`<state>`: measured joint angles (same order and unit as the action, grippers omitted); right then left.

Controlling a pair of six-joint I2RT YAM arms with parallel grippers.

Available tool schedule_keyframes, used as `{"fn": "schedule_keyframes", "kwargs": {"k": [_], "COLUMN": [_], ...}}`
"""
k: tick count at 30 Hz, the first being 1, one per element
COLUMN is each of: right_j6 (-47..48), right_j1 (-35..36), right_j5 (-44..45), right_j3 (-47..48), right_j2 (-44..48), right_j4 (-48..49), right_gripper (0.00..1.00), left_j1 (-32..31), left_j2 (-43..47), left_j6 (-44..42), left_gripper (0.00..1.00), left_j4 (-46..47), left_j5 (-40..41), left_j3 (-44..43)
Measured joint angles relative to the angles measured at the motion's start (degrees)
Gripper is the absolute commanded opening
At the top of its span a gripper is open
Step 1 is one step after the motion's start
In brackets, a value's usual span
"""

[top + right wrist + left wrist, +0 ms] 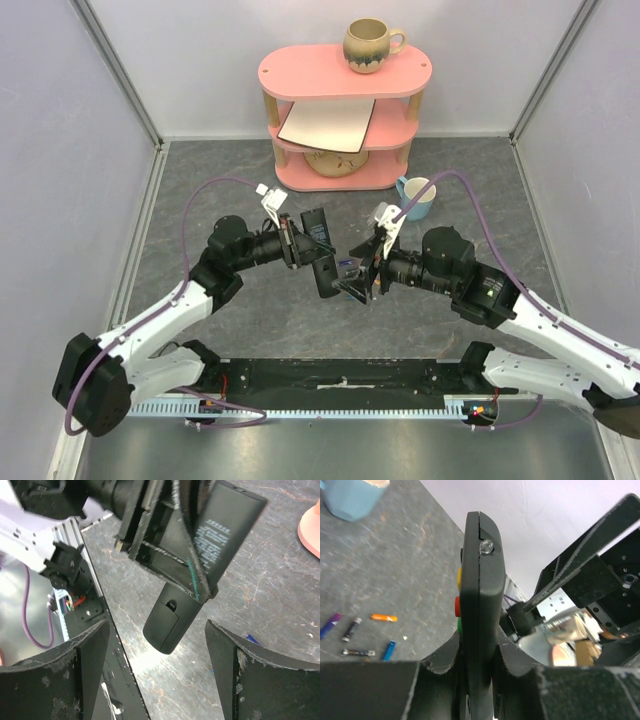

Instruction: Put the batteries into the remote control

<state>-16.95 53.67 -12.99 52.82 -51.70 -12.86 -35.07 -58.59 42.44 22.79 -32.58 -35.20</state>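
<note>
The black remote control (318, 232) is clamped in my shut left gripper (305, 252) and held above the table. In the left wrist view it stands edge-on (479, 580) between the fingers, with yellow, red and green buttons on its left face. My right gripper (358, 283) is open and faces the remote's lower end. In the right wrist view the remote's back (225, 525) shows, with its closed battery cover (167, 625) between my spread fingers (92, 662). Several batteries lie on the table: orange (384, 617), blue (389, 650), purple (330, 625), dark (351, 629).
A pink shelf (345, 72) with a mug on top stands at the back. A blue mug (415, 198) sits on the table right of it and also shows in the left wrist view (350, 497). The black base rail (340, 378) runs along the near edge.
</note>
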Motion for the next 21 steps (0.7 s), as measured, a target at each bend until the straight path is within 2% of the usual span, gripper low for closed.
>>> {"fn": "schedule_keyframes", "kwargs": {"k": [4, 8, 14, 21], "right_j6": [6.05, 10.56, 13.53, 11.37], "right_j1": [3.39, 4.92, 5.40, 5.40], "right_j5": [2.27, 2.32, 2.51, -1.29], "right_j3": [0.15, 0.28, 7.34, 10.93], "right_j2": [1.03, 1.33, -4.72, -10.01], "right_j4": [-2.91, -4.35, -9.84, -10.95], "right_gripper": [0.85, 0.86, 0.85, 0.85], "left_j1": [2.40, 2.64, 2.64, 2.64], "left_j2": [-5.05, -8.72, -12.50, -16.61], "left_j6": [3.32, 6.34, 11.02, 15.34], "left_gripper": [0.02, 0.02, 0.02, 0.02], "left_j4": [0.02, 0.37, 0.55, 0.00], "left_j5": [-10.14, -16.83, -23.67, -28.09], "left_j3": [-2.43, -4.79, -7.74, -8.94]}}
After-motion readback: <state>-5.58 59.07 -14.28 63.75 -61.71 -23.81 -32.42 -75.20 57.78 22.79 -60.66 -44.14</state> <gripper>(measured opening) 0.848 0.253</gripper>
